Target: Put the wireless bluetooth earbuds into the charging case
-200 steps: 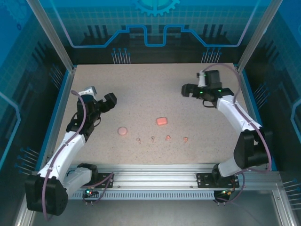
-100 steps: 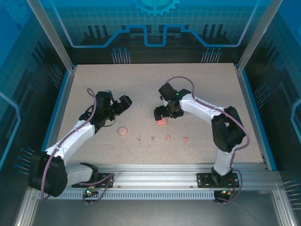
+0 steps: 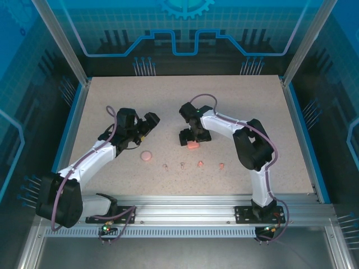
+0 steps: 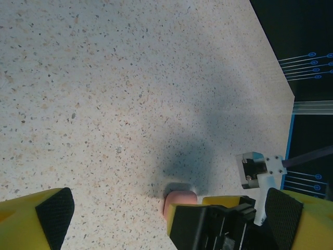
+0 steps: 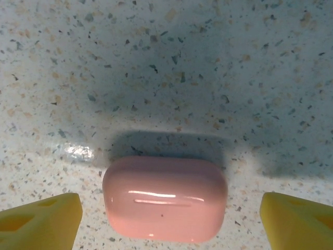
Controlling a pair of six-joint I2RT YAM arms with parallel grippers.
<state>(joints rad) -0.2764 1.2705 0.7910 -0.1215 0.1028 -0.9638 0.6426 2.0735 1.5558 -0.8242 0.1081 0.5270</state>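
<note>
Top external view: the right gripper [image 3: 193, 140] hangs right over the oblong case [image 3: 193, 146] near the middle of the table [image 3: 252, 101]. The case lies flat, its long axis running roughly left to right. Nearer the arm bases the four earbuds lie in a left-to-right row, each apart from the next: the two stemmed earbuds [image 3: 165, 166] on the left and the two salmon earbuds [image 3: 200, 164] on the right. They are too small to tell which way they point. The round case [image 3: 146, 156] sits left of the row, below the left gripper [image 3: 148, 124]. In the right wrist view the oblong case [image 5: 165, 198] lies with its long axis across the gap between the yellow fingers [image 5: 41, 221], which stand wide apart and clear of it. The left wrist view shows the left gripper [image 4: 161, 221] spread wide too, holding nothing.
</note>
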